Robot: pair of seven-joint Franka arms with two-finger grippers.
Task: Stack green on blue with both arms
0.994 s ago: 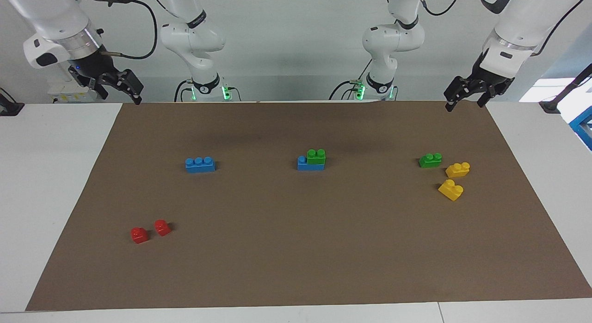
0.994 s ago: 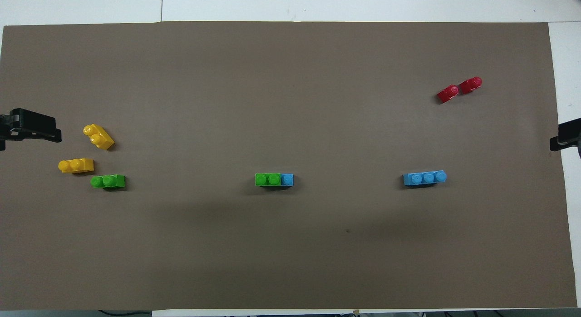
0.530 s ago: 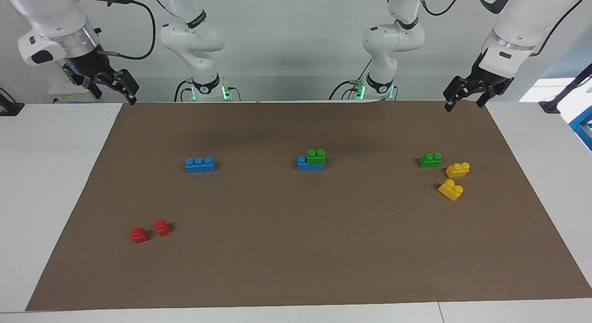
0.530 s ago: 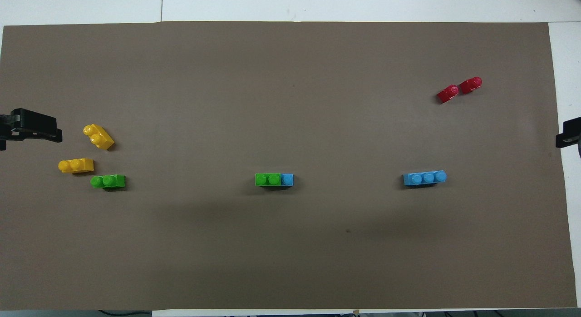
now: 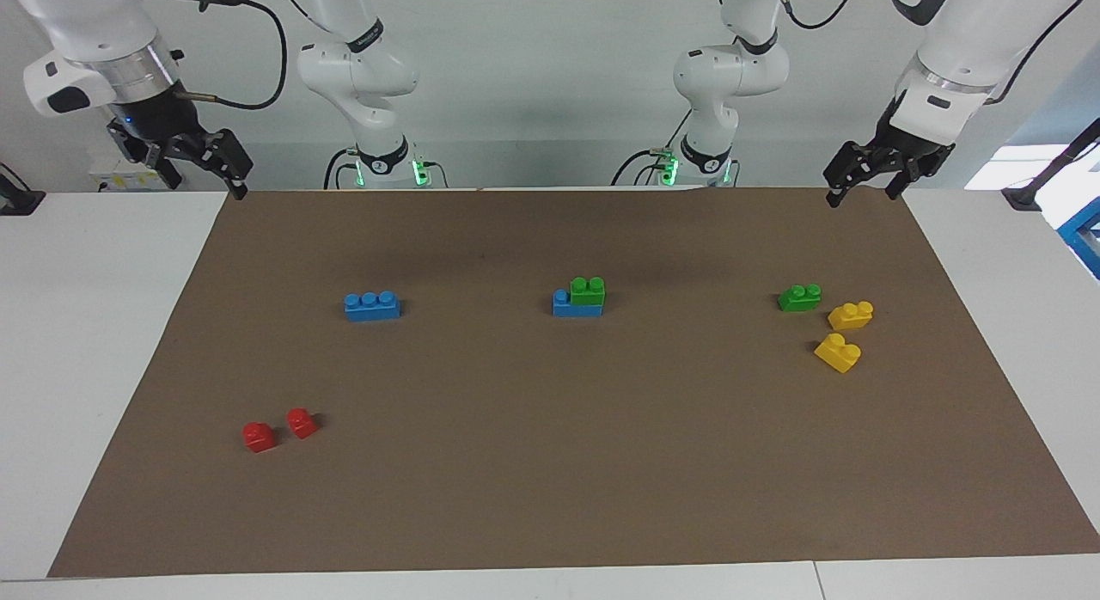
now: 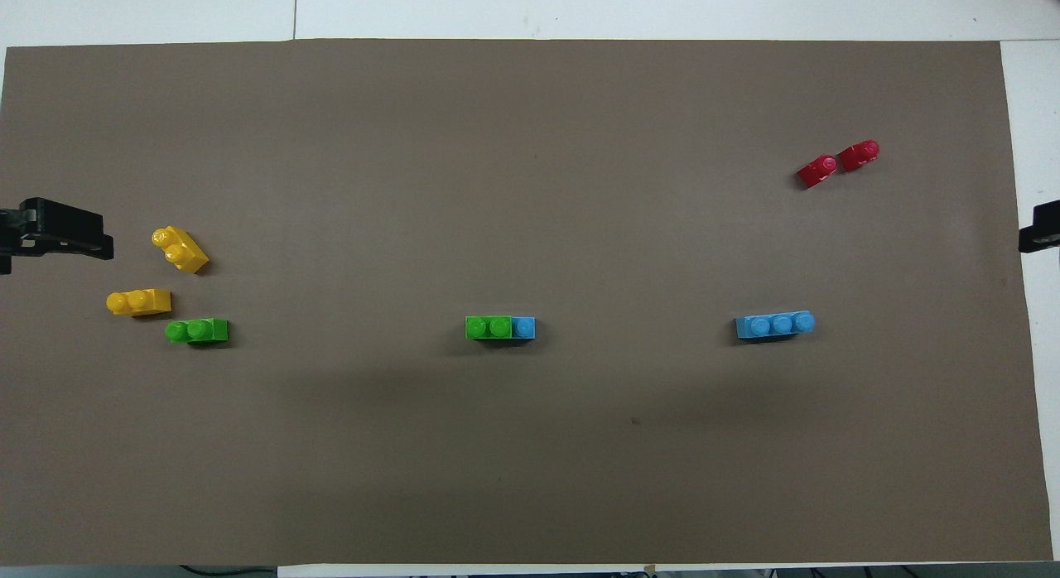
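Facing view: two-stud green brick (image 5: pixel 588 290) stacked on blue brick (image 5: pixel 563 305).

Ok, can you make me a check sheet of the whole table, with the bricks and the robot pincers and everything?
Surface: brown mat on a white table.
Job's things: one green brick sits on a blue brick mid-mat; spare green brick and spare blue brick lie apart.
Clutter: two yellow bricks beside the spare green; two red bricks toward the right arm's end.
Pincers: left pincer and right pincer open, empty, raised at the middle of the mat's short sides.
Cables: black cables hang along the arms.
Surroundings: plain wall; blue object at the picture's edge.
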